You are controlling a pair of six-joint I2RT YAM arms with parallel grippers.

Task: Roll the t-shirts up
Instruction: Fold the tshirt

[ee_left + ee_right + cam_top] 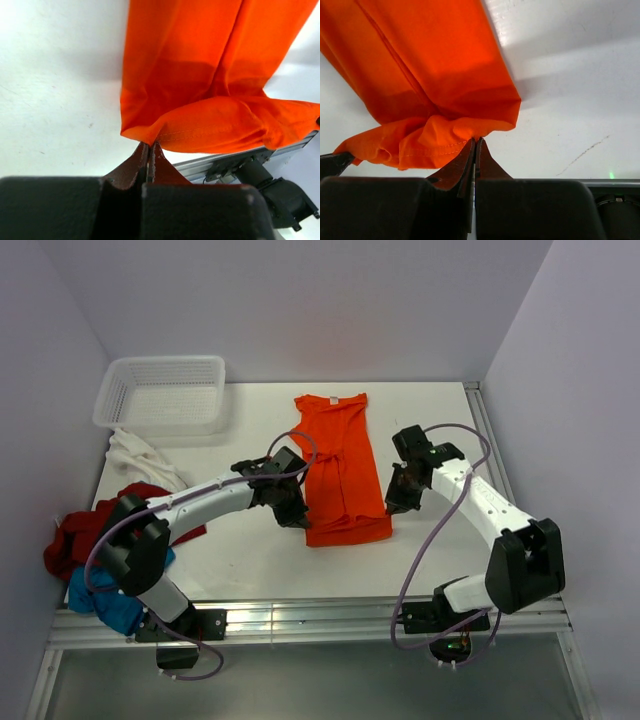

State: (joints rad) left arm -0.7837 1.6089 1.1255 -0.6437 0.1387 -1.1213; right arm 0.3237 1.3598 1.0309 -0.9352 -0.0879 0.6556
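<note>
A lab test cell: white table (250,560) enclosed by plain walls (300,300), aluminium rail (300,618).

No legible text or number is showing in any view. A white tag (336,401) is lying at the collar of the orange t-shirt (340,470), too small to read.

High rear view, close wrist views (sharing t-shirt (340,475))
</note>
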